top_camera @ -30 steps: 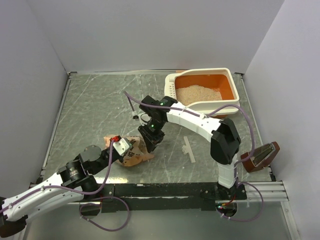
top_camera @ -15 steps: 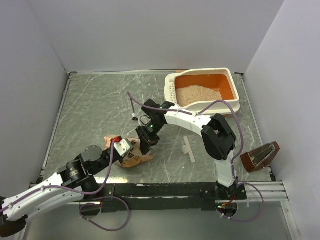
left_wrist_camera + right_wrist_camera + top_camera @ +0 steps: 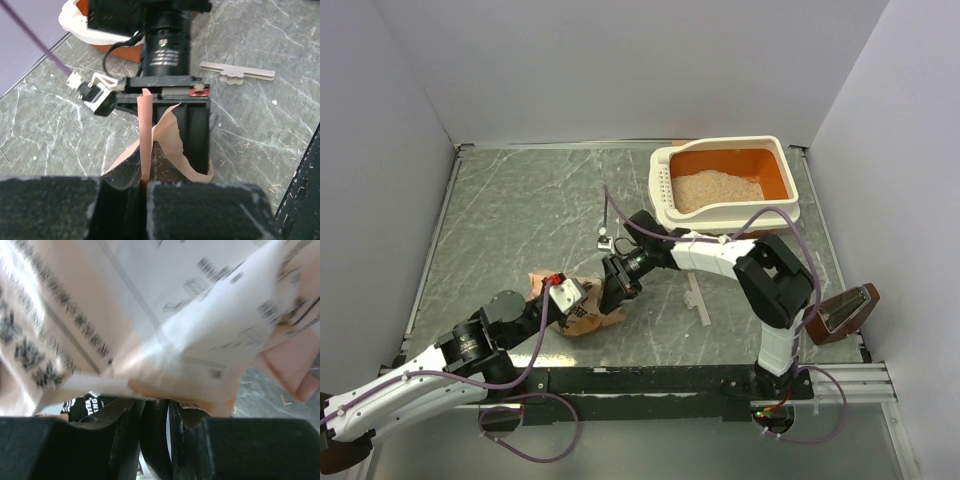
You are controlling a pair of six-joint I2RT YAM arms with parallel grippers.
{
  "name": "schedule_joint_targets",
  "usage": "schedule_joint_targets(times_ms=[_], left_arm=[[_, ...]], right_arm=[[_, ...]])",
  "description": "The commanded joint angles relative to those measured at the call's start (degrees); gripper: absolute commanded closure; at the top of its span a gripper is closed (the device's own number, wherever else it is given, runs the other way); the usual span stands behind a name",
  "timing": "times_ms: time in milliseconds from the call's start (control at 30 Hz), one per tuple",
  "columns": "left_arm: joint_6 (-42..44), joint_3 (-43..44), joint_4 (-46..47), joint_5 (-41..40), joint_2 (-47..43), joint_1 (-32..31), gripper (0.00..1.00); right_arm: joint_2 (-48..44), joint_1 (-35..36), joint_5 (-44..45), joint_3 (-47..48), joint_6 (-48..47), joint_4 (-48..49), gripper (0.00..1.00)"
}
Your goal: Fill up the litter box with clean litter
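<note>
Litter box (image 3: 710, 213), part-filled with clean litter (image 3: 715, 188), was recorded at the far right corner of the table (image 3: 520, 220), while the bag (image 3: 588, 318) near the near edge was clenched by left gripper (image 3: 145, 184) and right gripper (image 3: 155, 415) held a scoop in it; a further pour was judged pending, requiring a scoop lift boxward.

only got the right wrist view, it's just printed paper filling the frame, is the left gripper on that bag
observer: yes, the left gripper is shut on a thin upright edge of the tan-orange printed paper bag.
operator: where's the box from here
observer: the cream-rimmed rectangular plastic litter box sits at the far right corner of the grey marbled table, apart from the bag.
operator: anything in it yet
observer: a mound of pale beige sandy litter covers part of its orange basin.
</note>
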Motion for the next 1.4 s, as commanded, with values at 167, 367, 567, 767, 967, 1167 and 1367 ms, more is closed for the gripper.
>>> schedule_joint_targets(times_ms=[167, 367, 567, 767, 967, 1167, 1367], left_arm=[[-0.04, 0.52, 5.15, -1.29, -0.28, -0.06, 0.99], [0.40, 0.08, 5.32, -0.58, -0.28, -0.06, 0.99], [0.57, -0.10, 5.58, 1.26, 0.16, -0.06, 0.99], [0.84, -0.45, 5.76, 2.40, -0.28, -0.14, 0.99], [1.01, -0.71, 6.11, 3.55, -1.24, -0.06, 0.99], [1.10, -0.80, 6.11, 3.90, -1.16, -0.06, 0.99], [1.10, -0.80, 6.11, 4.08, -1.33, -0.06, 0.99]], right_arm=[[-11.45, -0.36, -7.39, -11.18, 11.56, 27.89, 1.00], [-17.25, -3.44, -8.45, -20.92, 14.99, 35.45, 1.00], [-23.32, -6.60, -8.45, -26.12, 12.81, 33.36, 1.00], [-27.98, -10.03, -8.01, -30.69, 10.08, 29.22, 1.00], [-31.23, -12.84, -8.54, -36.14, 13.58, 31.68, 1.00], [-35.80, -13.63, -8.10, -39.83, 16.05, 32.12, 1.00], [-41.25, -14.86, -7.31, -45.01, 20.87, 35.54, 1.00]])
